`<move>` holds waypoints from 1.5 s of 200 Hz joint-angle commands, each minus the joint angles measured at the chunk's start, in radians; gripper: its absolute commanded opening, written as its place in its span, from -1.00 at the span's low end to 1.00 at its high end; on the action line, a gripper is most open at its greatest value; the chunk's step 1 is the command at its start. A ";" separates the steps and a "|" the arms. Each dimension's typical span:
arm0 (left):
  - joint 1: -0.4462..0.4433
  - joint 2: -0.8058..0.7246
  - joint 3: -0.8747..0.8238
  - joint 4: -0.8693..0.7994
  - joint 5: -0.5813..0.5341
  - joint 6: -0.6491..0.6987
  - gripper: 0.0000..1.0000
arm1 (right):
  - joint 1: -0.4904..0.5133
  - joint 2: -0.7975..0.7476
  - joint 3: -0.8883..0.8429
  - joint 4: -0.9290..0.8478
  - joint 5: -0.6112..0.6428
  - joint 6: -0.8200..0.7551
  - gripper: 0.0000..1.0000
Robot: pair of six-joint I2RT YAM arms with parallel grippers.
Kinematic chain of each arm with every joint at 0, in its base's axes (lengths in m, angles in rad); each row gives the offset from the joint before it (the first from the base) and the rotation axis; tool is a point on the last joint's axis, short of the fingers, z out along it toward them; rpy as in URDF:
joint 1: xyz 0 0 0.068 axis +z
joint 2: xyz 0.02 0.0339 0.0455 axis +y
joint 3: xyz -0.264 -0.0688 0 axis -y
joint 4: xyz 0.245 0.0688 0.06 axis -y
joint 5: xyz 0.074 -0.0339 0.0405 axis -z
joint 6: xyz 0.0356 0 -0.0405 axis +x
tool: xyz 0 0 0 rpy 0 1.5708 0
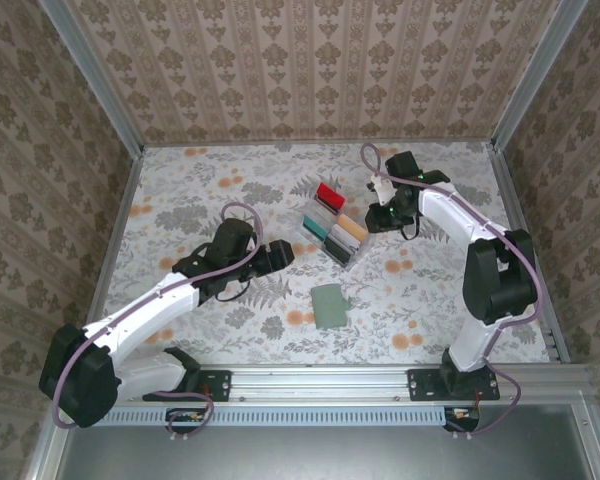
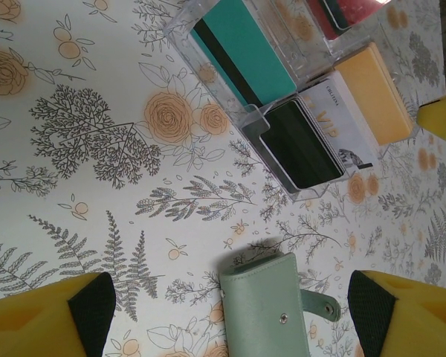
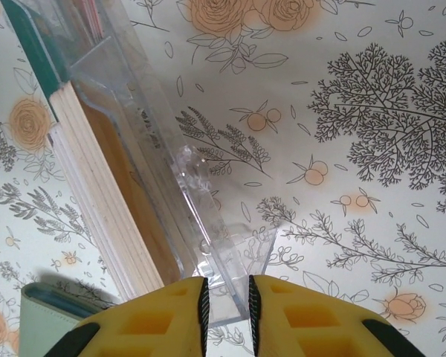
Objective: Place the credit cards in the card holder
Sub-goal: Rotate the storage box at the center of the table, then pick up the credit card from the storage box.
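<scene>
The credit cards stand in stacks inside a clear tray [image 1: 320,238]: red [image 1: 329,196], teal [image 2: 245,59], dark [image 2: 301,145], whitish [image 2: 346,119] and tan-orange [image 2: 375,93]. The card holder [image 1: 330,305], a sage-green wallet, lies closed on the table in front of the tray, its snap tab sticking out to one side. My left gripper [image 2: 232,305] hangs open over the table, to the left of the wallet. My right gripper [image 3: 228,305] is opening at a corner wall of the tray [image 3: 178,193], beside the whitish card stack [image 3: 97,201].
The floral-patterned table is walled by patterned panels on three sides. A metal rail [image 1: 320,380] with the arm bases runs along the near edge. Bare tabletop lies left of the tray and right of the wallet.
</scene>
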 commanded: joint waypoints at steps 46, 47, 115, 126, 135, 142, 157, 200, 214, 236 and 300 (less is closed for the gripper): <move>0.009 -0.016 -0.030 0.010 -0.009 -0.018 0.71 | 0.071 -0.082 0.078 -0.067 0.119 0.033 -0.33; 0.008 -0.016 -0.031 0.010 -0.009 -0.018 0.71 | 0.075 -0.080 0.081 -0.069 0.122 0.032 -0.33; 0.008 -0.013 -0.037 0.012 -0.004 -0.022 0.71 | 0.245 0.035 0.156 -0.086 0.442 -0.050 -0.10; 0.008 -0.012 -0.037 0.013 -0.002 -0.022 0.71 | 0.259 0.060 0.173 -0.097 0.445 -0.061 -0.10; 0.008 -0.011 -0.037 0.012 -0.003 -0.022 0.71 | 0.268 0.077 0.181 -0.098 0.459 -0.064 -0.10; 0.008 -0.011 -0.037 0.014 -0.004 -0.023 0.71 | 0.276 0.091 0.187 -0.099 0.468 -0.068 -0.10; 0.008 -0.011 -0.037 0.016 -0.004 -0.025 0.71 | 0.287 0.114 0.199 -0.099 0.505 -0.074 -0.10; 0.008 -0.010 -0.037 0.012 0.000 -0.023 0.71 | 0.312 0.166 0.212 -0.097 0.591 -0.097 -0.12; 0.008 -0.011 -0.038 0.013 0.000 -0.023 0.71 | 0.322 0.177 0.211 -0.093 0.621 -0.102 -0.11; 0.008 -0.010 -0.037 0.016 0.000 -0.026 0.70 | 0.333 0.183 0.205 -0.080 0.674 -0.109 -0.12; 0.008 0.015 -0.022 0.022 0.010 -0.019 0.71 | 0.334 0.142 0.182 -0.041 0.706 -0.112 -0.23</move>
